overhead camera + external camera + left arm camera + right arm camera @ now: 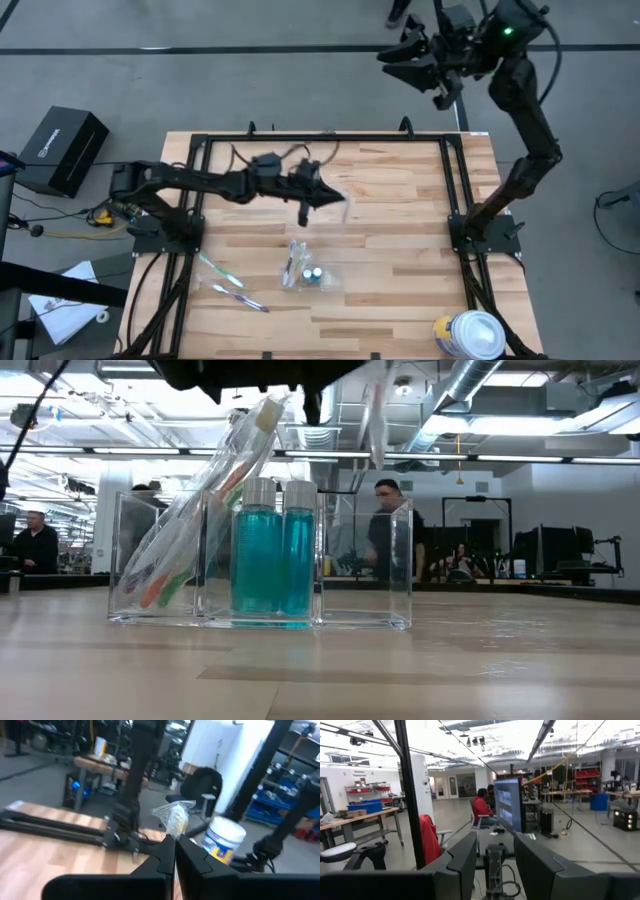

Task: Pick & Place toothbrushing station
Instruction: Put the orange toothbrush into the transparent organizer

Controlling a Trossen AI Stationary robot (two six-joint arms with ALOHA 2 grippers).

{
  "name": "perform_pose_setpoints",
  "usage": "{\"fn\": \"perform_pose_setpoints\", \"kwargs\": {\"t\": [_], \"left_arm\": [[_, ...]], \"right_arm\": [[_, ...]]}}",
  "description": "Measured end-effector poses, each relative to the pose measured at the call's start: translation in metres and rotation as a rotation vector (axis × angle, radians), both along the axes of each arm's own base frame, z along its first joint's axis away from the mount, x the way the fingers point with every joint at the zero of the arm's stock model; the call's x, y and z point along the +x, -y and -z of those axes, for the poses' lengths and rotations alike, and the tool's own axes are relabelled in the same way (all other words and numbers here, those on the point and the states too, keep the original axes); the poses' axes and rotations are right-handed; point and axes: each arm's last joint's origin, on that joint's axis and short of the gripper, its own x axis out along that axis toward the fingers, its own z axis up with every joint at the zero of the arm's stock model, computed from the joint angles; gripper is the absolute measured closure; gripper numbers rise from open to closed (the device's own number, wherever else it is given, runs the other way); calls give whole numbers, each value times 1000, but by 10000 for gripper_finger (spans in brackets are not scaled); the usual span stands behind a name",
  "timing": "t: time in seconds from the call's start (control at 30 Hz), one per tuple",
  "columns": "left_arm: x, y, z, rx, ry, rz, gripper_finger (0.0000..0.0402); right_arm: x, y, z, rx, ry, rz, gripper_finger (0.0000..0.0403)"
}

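Left gripper (318, 196) pinches a wrapped toothbrush (175, 819) above the clear holder (262, 565).

The fingers (165, 856) are pressed together on the wrapper's lower end, and the brush hangs in the air, just beyond the holder toward the table's far edge. The holder stands on the wooden table (400, 250), with bagged toothbrushes (205, 500) leaning in one compartment and two teal tubes (272, 550) upright in the next. Two more toothbrushes (226, 282) lie left of the holder. The right gripper (425, 62) waits beyond the table's far edge, fingers spread.
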Motion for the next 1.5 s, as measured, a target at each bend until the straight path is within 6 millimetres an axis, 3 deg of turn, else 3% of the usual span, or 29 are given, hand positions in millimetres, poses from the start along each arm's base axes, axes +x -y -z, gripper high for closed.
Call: {"fn": "perform_pose_setpoints", "kwargs": {"t": [0.23, 0.43, 0.8, 1.2, 1.5], "left_arm": [[19, 36, 28, -4, -74, 92, 401], [20, 52, 32, -10, -83, 167, 401], [20, 52, 35, 40, -95, 228, 401], [29, 55, 63, 46, -176, 295, 401], [29, 56, 65, 43, -181, 318, 401]], "right_arm": [[-24, -8, -4, -9, -23, -10, 280], [-36, -11, -7, -10, -25, 9, 281], [-34, -11, -6, -6, -28, 6, 281], [-33, -10, -6, 22, -39, 4, 281], [-33, -10, -6, 22, -38, 4, 281]]}}
